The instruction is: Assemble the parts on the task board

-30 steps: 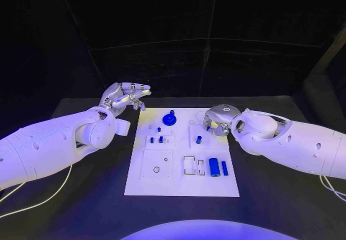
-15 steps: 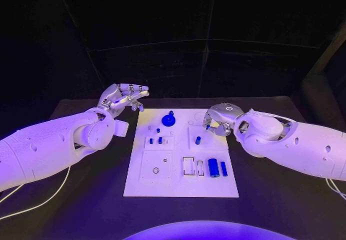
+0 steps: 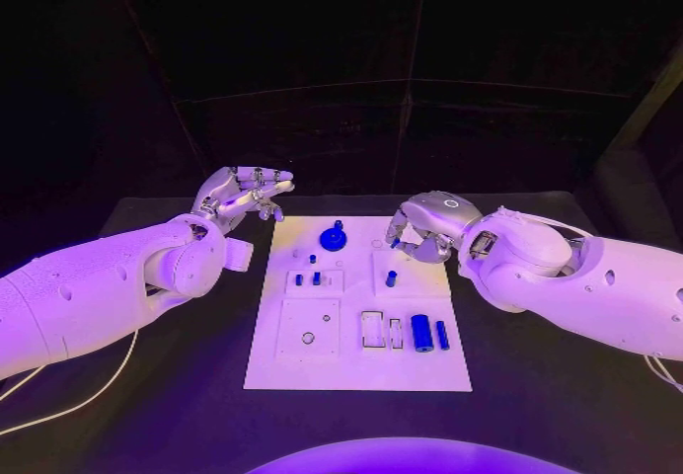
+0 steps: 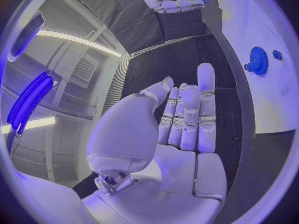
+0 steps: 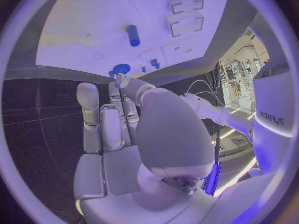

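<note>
Both hands raised at the far end of the task board, the right holding a small blue part.

The left hand [image 3: 245, 190] hovers off the task board's [image 3: 285, 365] far left corner, palm facing sideways, fingers [image 4: 187, 114] lightly curled and close together, thumb apart. The right hand [image 3: 424, 227] hangs over the board's far right corner, its fingers [image 5: 109, 124] bent inward under the palm, thumb folded across them. Both white arms reach in from the table's near sides.

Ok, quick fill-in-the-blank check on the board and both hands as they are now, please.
1. The blue gear sits at the board's ____ end.
2. The left hand hovers off the task board, fingers holding ____.
3. The large blue cylinder lies nearer the robot's ____ arm.

Missing words: far; nothing; right
</note>
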